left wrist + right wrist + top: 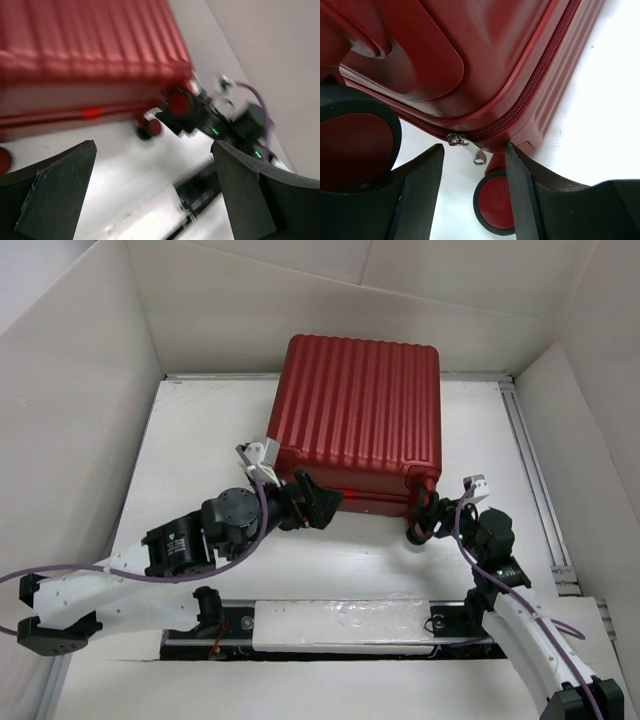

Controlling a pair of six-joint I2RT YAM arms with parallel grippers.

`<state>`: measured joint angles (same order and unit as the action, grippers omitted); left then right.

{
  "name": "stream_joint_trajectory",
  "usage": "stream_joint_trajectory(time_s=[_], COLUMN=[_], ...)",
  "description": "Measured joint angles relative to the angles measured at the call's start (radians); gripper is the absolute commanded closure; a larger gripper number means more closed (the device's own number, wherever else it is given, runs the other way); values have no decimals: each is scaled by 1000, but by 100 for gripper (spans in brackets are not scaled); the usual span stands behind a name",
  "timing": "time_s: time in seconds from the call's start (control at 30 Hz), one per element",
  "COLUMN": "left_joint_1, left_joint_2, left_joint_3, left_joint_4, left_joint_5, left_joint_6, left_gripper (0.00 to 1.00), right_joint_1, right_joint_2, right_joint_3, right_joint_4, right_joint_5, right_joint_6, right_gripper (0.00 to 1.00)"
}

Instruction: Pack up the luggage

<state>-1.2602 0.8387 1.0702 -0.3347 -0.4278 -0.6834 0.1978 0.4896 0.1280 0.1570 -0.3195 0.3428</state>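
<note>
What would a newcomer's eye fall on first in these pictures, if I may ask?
The red suitcase lies flat at the table's far middle, the largest thing in view. Both grippers are open at its near edge, the left gripper near the left end, the right gripper at the right corner. There a metal zipper pull hangs between the right fingers.

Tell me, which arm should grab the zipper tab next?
The right arm. In its wrist view the zipper tab hangs right between its open jaws, at a corner of the luggage. The left arm has open jaws too, but they sit farther along the front edge, away from the tab.
</note>
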Motion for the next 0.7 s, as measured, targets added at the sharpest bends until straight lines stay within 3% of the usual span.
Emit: stream_joint_trajectory(time_s=[0.07,0.1,0.2,0.3,0.37,0.43,0.6,0.7], left_joint_1=[50,146,603,984,1104,1129,1122,1096], left_joint_2=[7,9,12,7,-11,-51,-217,-216], left_joint_3=[-13,-20,-60,-25,-13,-43,-314,-344], left_joint_4=[25,13,55,-4,-3,3,34,26], left_joint_5=[-62,-11,207,401,478,563,702,758], left_joint_6=[15,31,86,153,199,238,277,304], left_gripper=[0,0,0,0,0,0,0,0], right_joint_1=[0,0,0,1,6,9,12,12], right_joint_2=[0,1,1,-6,-13,-14,-8,5], right_joint_3=[0,0,0,-3,-8,-11,-11,-11], right_joint_4=[0,0,0,0,1,2,7,12], right_joint_5=[0,0,-2,-2,3,8,16,24], right_joint_6=[0,0,0,-2,-4,-4,-8,-11], right_gripper=[42,42,42,42,42,42,47,50])
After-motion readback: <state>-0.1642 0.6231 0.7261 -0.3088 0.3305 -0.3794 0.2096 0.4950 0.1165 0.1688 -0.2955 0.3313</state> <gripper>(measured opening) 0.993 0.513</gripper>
